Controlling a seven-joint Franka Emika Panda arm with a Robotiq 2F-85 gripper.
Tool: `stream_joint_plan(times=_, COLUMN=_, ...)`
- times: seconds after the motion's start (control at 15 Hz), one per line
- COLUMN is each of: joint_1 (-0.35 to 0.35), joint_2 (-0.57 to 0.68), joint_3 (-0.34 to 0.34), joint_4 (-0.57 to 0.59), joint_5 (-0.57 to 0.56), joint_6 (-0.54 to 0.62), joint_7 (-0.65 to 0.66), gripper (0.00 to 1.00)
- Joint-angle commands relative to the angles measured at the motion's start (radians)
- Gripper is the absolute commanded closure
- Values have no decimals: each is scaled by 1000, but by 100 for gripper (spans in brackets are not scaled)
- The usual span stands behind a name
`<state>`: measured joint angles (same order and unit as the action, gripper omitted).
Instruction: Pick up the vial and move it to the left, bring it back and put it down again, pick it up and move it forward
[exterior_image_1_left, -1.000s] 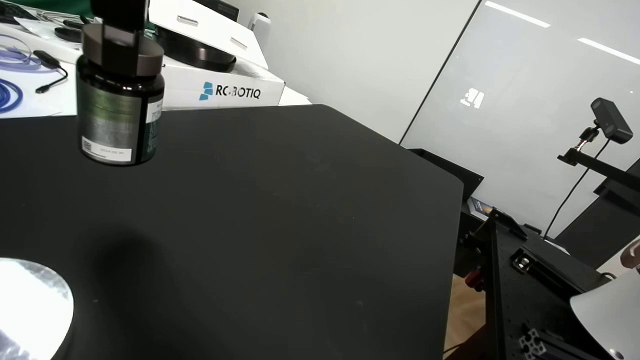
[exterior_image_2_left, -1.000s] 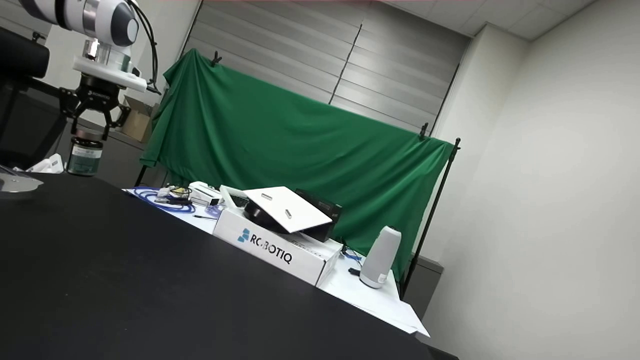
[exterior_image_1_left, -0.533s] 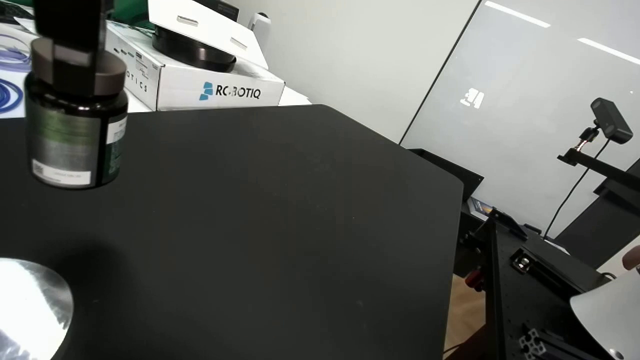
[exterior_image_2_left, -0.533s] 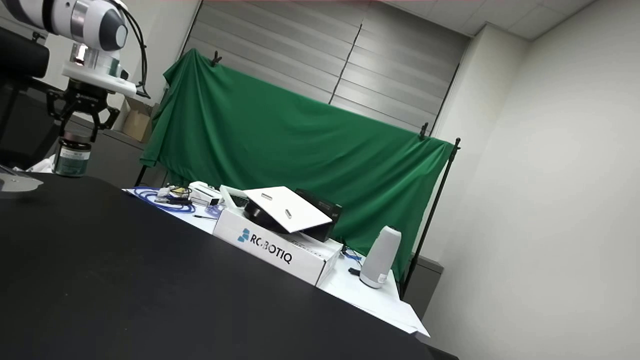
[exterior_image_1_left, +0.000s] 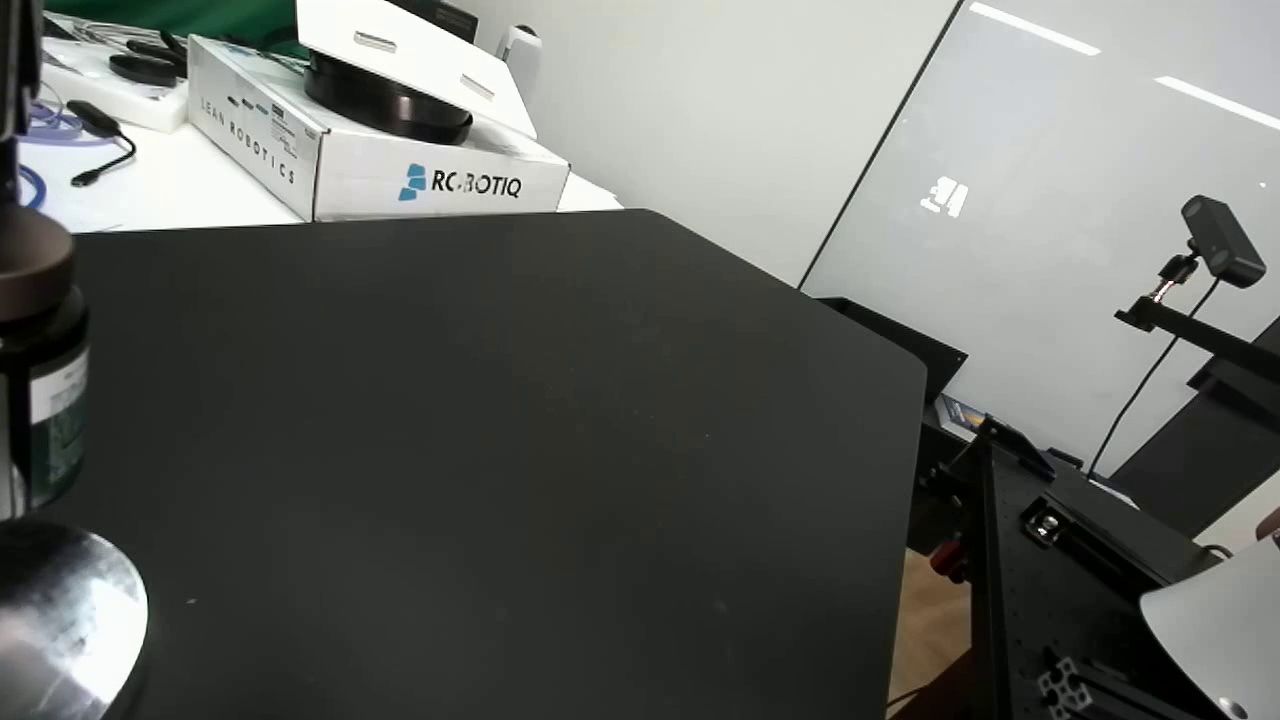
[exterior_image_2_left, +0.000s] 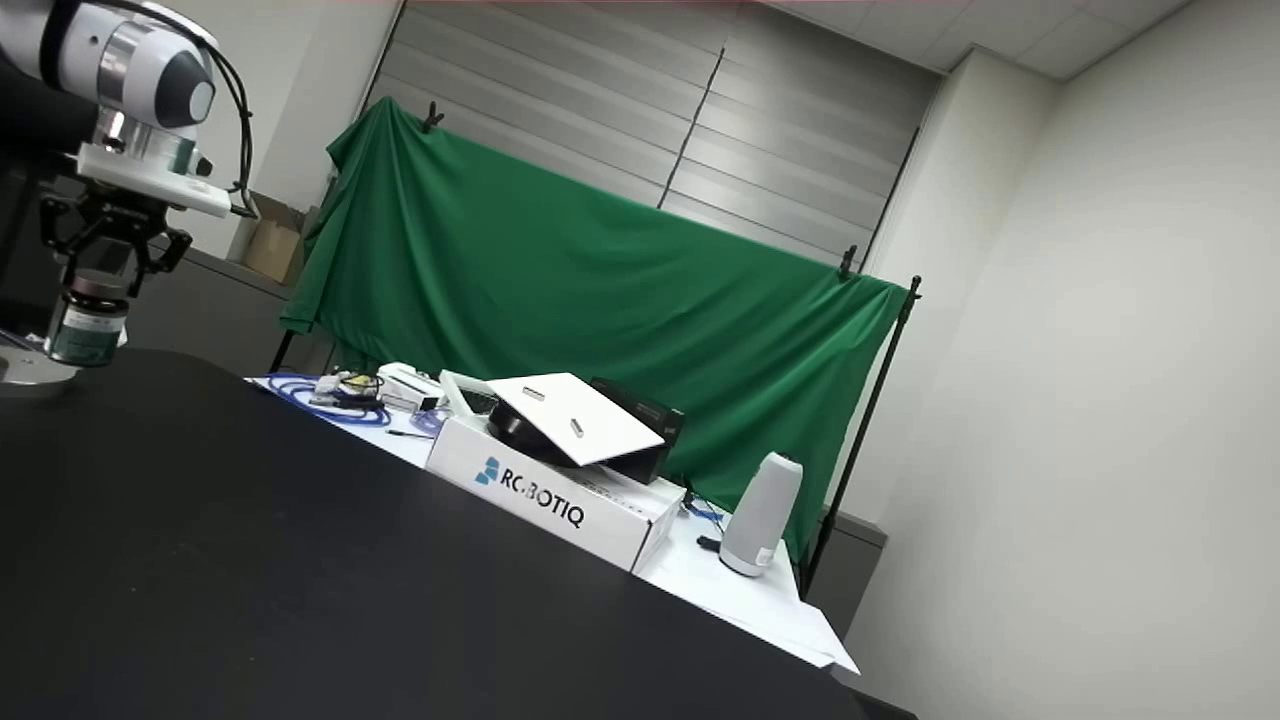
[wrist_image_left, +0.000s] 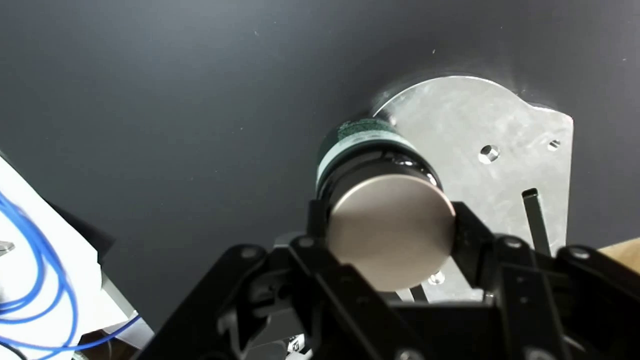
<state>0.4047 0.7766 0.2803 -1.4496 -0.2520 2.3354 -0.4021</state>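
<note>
Gripper (wrist_image_left: 390, 222) has the vial (exterior_image_2_left: 86, 328) clamped by its top end, body below, long axis roughly upright; base is just beside or over the rim of the metal plate (wrist_image_left: 465, 120), can't tell which, nor whether it touches the tabletop (exterior_image_1_left: 500, 450). Next carry or set-down probably turns on missing that plate. Dark tabletop runs well past both, with the Robotiq box (exterior_image_2_left: 540, 490) and green drape (exterior_image_2_left: 600, 280) beyond its edge.

One vial (wrist_image_left: 386, 206), one end effector (wrist_image_left: 390, 226)
</note>
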Motion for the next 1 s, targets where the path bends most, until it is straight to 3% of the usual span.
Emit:
stream_joint_plan(times=0.0, joint_1=11, joint_2=59, joint_3=14, joint_4=96, joint_5=16, joint_6=-52, joint_7=-26, gripper=64)
stream_joint_plan(times=0.53, joint_1=55, joint_2=121, joint_3=9, joint_4=189, joint_5=7, joint_6=-155, joint_7=-27, gripper=64)
stream_joint_plan(times=0.6, joint_1=59, joint_2=125, joint_3=9, joint_4=198, joint_5=7, joint_6=-169, joint_7=-26, gripper=14)
stream_joint_plan(times=0.8, joint_1=69, joint_2=131, joint_3=7, joint_4=224, joint_5=6, joint_6=-203, joint_7=-26, gripper=1)
stream_joint_plan(times=0.93, joint_1=73, joint_2=125, joint_3=7, joint_4=234, joint_5=5, joint_6=-220, joint_7=-27, gripper=0)
